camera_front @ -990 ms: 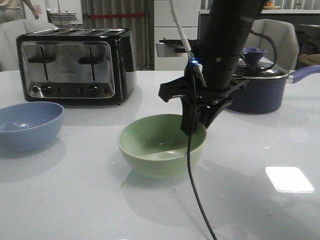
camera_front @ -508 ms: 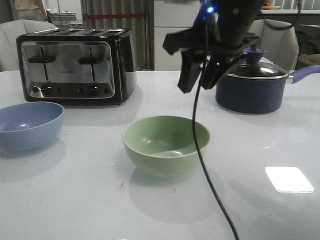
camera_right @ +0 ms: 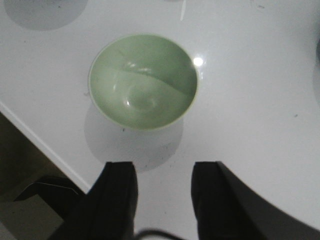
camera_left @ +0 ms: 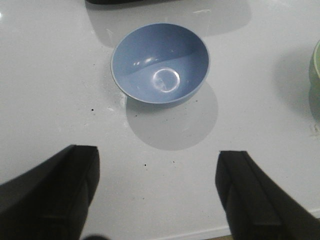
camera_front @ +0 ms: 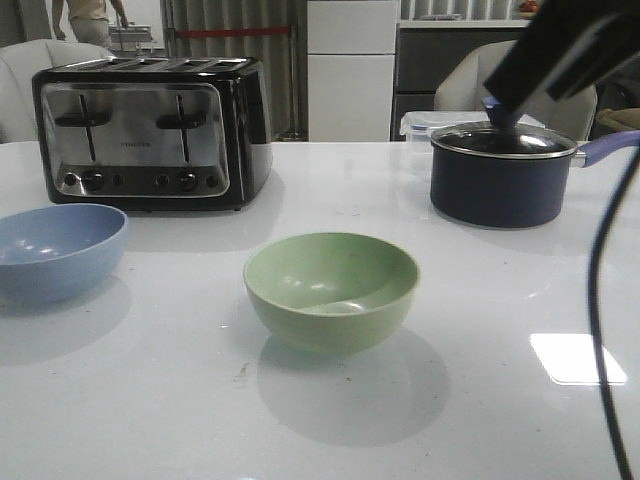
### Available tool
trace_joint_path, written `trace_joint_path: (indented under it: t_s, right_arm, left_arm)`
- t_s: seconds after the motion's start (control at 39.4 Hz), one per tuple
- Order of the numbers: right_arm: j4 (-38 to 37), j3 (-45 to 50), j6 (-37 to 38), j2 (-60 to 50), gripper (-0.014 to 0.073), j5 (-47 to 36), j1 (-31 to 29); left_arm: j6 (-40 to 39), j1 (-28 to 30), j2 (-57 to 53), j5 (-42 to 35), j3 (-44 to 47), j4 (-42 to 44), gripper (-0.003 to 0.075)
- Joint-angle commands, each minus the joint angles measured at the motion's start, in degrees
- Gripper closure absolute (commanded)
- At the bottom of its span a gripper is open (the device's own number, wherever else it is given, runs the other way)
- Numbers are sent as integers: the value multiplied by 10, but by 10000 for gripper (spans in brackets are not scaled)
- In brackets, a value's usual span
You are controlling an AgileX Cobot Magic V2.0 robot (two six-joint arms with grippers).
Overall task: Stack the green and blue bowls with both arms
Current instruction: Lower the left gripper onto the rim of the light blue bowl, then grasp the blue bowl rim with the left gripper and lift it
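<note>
The green bowl point(camera_front: 331, 288) stands upright and empty in the middle of the white table; it also shows in the right wrist view point(camera_right: 143, 81). The blue bowl point(camera_front: 57, 250) stands empty at the table's left, and shows in the left wrist view point(camera_left: 160, 62). My right gripper point(camera_right: 164, 172) is open and empty, held high above the table, apart from the green bowl. Only part of the right arm point(camera_front: 565, 50) shows at the front view's upper right. My left gripper point(camera_left: 157, 167) is wide open and empty, high above the table near the blue bowl.
A black and chrome toaster point(camera_front: 150, 130) stands at the back left. A dark navy lidded saucepan point(camera_front: 500, 175) stands at the back right. A black cable point(camera_front: 600, 290) hangs down at the right. The table's near edge point(camera_right: 45, 147) shows in the right wrist view.
My right gripper rose from the green bowl's rim, up and to the right, until only part of the arm shows. The green bowl stays on the table. The blue bowl has not moved.
</note>
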Motion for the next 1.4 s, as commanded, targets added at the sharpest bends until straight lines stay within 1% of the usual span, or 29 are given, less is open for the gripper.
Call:
trace_joint_path:
  t_s: [0.0, 0.13, 0.25, 0.58, 0.74, 0.91, 1.14, 1.19, 1.24, 1.37]
  right_arm:
    - [1, 19, -4, -57, 200, -5, 0]
    - [6, 57, -3, -104, 200, 9, 0]
    - [9, 81, -3, -134, 200, 9, 0]
    - [9, 85, -3, -136, 200, 2, 0]
    - [9, 85, -3, -136, 200, -2, 0]
    - [9, 85, -3, -136, 200, -3, 0]
    - [9, 85, -3, -136, 200, -3, 0]
    - [9, 85, -3, -136, 200, -3, 0]
    - [9, 85, -3, -136, 200, -3, 0]
    - [9, 85, -3, -136, 200, -3, 0]
  left_arm:
    - [-1, 2, 24, -24, -40, 8, 193]
    - [-3, 12, 74, -19, -65, 8, 193]
    - [-8, 38, 143, -15, -104, 7, 192]
    - [-8, 101, 350, 29, -234, -5, 192]
    - [-4, 130, 443, 48, -291, -44, 192]
    - [41, 139, 522, 50, -340, -90, 192]
    - [47, 140, 593, 41, -378, -101, 197]
    - [52, 140, 600, 41, -382, -101, 224]
    - [52, 140, 604, 39, -385, -101, 272]
    - [52, 140, 604, 34, -385, -101, 430]
